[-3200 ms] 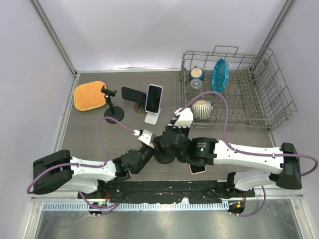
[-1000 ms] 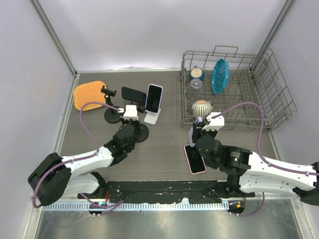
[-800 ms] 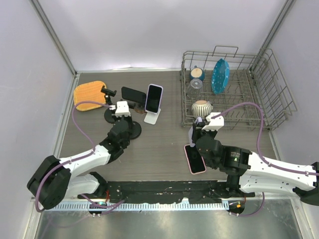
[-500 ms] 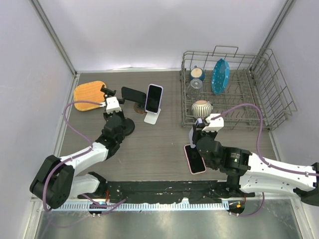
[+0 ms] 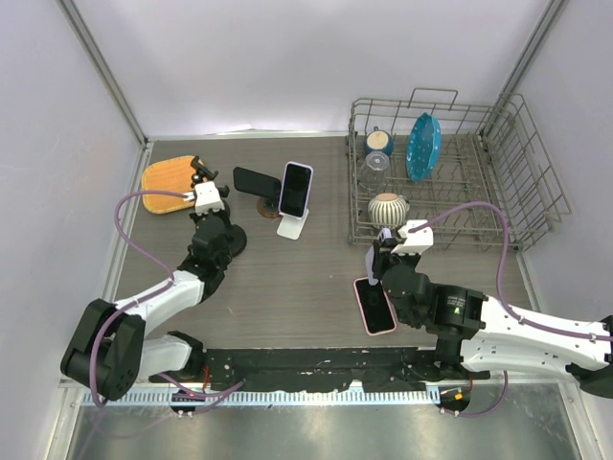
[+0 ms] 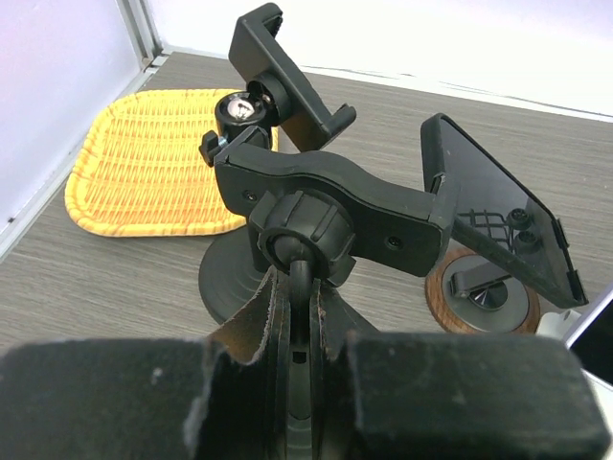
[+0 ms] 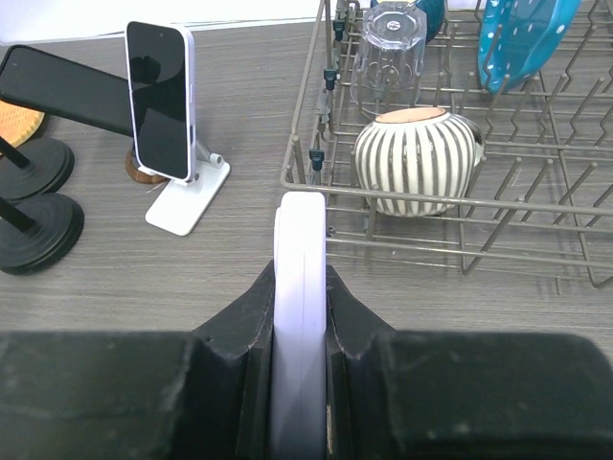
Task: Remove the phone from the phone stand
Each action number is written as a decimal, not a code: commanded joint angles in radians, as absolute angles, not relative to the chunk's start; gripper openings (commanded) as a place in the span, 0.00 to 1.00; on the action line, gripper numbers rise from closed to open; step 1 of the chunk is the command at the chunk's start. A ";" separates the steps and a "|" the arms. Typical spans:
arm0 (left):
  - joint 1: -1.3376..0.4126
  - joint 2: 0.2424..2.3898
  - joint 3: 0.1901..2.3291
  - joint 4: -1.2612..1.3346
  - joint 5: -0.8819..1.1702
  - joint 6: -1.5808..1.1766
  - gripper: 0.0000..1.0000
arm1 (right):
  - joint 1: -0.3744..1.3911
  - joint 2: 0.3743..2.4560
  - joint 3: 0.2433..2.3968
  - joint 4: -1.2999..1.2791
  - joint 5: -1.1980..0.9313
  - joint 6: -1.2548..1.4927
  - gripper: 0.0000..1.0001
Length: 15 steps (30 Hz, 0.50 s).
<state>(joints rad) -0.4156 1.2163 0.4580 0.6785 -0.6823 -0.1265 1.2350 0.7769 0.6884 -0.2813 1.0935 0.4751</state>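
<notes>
1. Phone point(image 5: 375, 309) in a pale pink case, nearest the arm bases on the right. The right end effector point(image 7: 300, 287) is clenched on a pale lavender object above it, one finger on each flat face. The phone lies flat on the bench point(image 5: 306, 278), well apart from every stand.
2. Further out on the left, the left end effector point(image 6: 297, 292) is clamped tight on the thin stem of a black phone stand point(image 6: 326, 206). The stand's cradle sits level and empty just past the fingers. Its foot is partly hidden, so I can't tell whether it touches the bench.
3. Just behind that is a second black stand point(image 6: 287, 81) with a tilted cradle and its round foot on the bench, near a wicker tray point(image 5: 165, 182).
4. To the right of those, a black phone point(image 5: 257, 179) lies tilted on a wooden-footed stand point(image 6: 484, 297). Just beside it, a white phone point(image 5: 296, 188) stands nearly upright on a white stand point(image 5: 290, 228).
5. Farthest off, at the right, a wire dish rack point(image 5: 536, 182) holds a striped bowl point(image 5: 387, 206), a clear glass point(image 5: 377, 161) and a blue plate point(image 5: 422, 144).
</notes>
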 commanded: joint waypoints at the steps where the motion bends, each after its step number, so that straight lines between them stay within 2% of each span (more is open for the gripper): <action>1: -0.405 1.167 0.465 0.540 -0.725 -0.110 0.04 | 1.239 0.761 0.703 -0.196 1.123 0.469 0.01; 10: -0.408 1.129 0.459 0.508 -0.839 -0.087 0.06 | 1.239 0.753 0.704 -0.206 1.115 0.472 0.01; 15: -0.408 1.129 0.459 0.491 -0.838 -0.106 0.15 | 1.239 0.739 0.706 -0.224 1.114 0.479 0.01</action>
